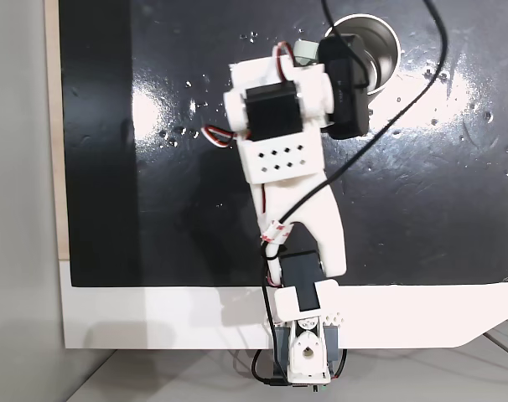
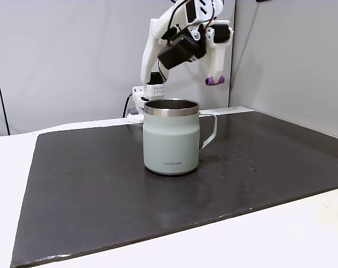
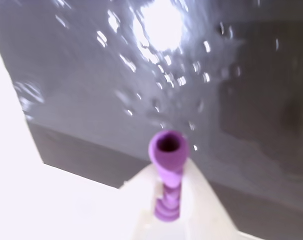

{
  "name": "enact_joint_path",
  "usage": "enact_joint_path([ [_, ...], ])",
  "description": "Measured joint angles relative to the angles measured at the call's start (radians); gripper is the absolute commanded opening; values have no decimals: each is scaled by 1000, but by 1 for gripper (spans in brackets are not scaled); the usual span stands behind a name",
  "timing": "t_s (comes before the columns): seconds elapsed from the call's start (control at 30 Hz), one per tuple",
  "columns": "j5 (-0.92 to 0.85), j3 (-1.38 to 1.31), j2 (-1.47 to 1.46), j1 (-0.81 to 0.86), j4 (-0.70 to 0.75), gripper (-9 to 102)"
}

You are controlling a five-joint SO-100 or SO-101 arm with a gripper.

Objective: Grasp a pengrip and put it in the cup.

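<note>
Purple pengrip (image 2: 215,81) aloft beside upright sage-green cup (image 2: 171,139) on dark mat.

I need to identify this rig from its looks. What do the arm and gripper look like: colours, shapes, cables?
The arm is built of white plastic shells with black boxy servos between them; one shell has a grid of small holes. Red-white wires loop at the joints, and a black cable runs along it. The gripper has white fingers.

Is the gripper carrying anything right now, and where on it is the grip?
Yes: the gripper holds the purple pengrip by its lower part, its open end sticking out, above the mat.
</note>
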Motion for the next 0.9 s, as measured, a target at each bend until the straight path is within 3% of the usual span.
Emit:
enact_joint_path([
  [0.3,-190,-9,25,192,2,0],
  [0.4,-242,-91,-28,236,2,2],
  [0.5,-288,-199,-107,268,2,12],
  [0.7,-360,-382,-235,288,3,13],
  [0.8,-373,-440,-272,293,5,28],
  [0.9,-374,-456,-284,295,5,34],
])
